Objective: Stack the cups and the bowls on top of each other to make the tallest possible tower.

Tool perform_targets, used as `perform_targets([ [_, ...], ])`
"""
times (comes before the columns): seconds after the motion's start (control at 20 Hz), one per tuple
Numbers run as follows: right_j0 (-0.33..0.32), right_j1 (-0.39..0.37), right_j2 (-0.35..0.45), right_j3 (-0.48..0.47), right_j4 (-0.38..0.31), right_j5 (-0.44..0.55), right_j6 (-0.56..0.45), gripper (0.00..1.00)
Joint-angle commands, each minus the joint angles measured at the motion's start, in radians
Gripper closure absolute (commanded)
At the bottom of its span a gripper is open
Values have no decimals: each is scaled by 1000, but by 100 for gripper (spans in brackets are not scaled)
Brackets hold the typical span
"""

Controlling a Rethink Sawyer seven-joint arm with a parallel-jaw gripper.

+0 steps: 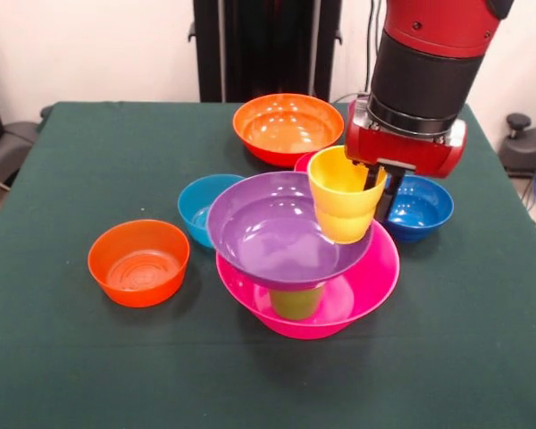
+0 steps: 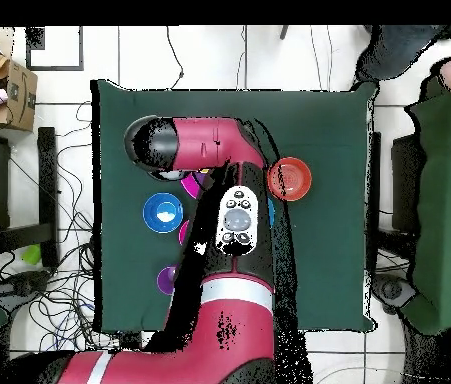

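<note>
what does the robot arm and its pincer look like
The arm is glossy red with a wide black cylindrical band and a metal ring below it, ending in a rounded red wrist housing. The pincer has slim dark fingers. From overhead the arm shows a white stripe and a grey oval button pad.

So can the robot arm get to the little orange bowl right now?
Probably not at once: the gripper is shut on the yellow cup over the purple bowl. The small orange bowl itself sits apart with nothing on it.
</note>
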Motion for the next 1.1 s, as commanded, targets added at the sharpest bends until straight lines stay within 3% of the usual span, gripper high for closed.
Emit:
perform_targets([
  [0.05, 15, -2, 17, 20, 26, -5, 182, 100],
  [0.45, 2, -19, 8, 44, 34, -15, 144, 100],
  [0.7, -71, -128, -1, 124, 11, 35, -2, 100],
  [0.9, -118, -145, 31, 172, 4, -6, -50, 100],
  [1.1, -127, -133, 49, 192, -10, -58, -32, 100],
])
